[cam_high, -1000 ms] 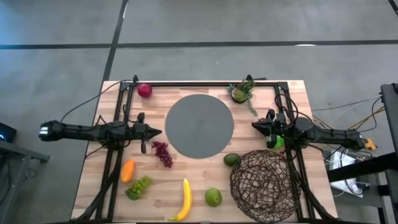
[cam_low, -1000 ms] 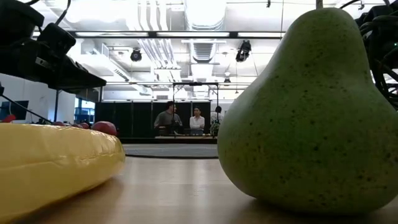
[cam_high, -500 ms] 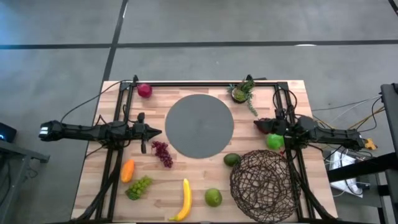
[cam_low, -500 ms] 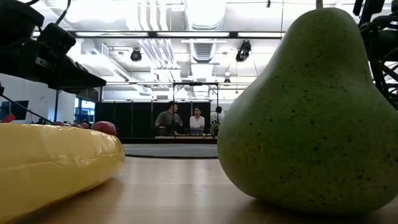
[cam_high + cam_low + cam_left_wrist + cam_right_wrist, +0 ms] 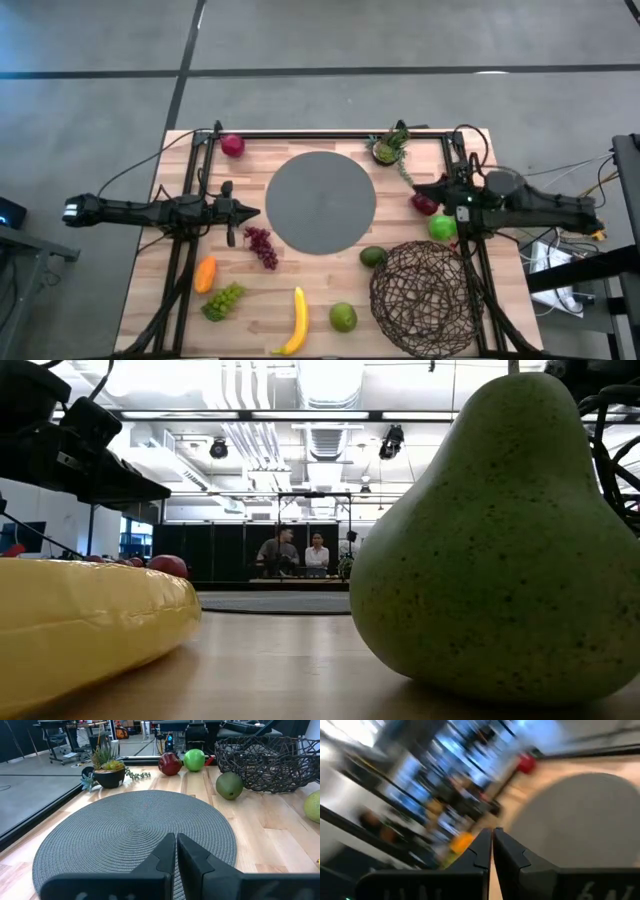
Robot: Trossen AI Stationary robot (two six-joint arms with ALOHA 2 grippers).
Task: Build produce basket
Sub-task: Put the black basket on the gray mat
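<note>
Swung aside, the right tool [image 5: 418, 187], shut and empty, uncovers one red apple [image 5: 425, 204] beside one green apple [image 5: 441, 227].

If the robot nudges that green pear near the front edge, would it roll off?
Probably it would roll: the pear looks smooth and rounded at the base, resting on bare flat wood. The table shows no raised lip at that near edge, so nothing would likely stop it. It seems a light toy, so even a small push may move it.

Closed left gripper [image 5: 175, 851] over grey mat [image 5: 135, 827]; basket [image 5: 265, 760] beyond.
</note>
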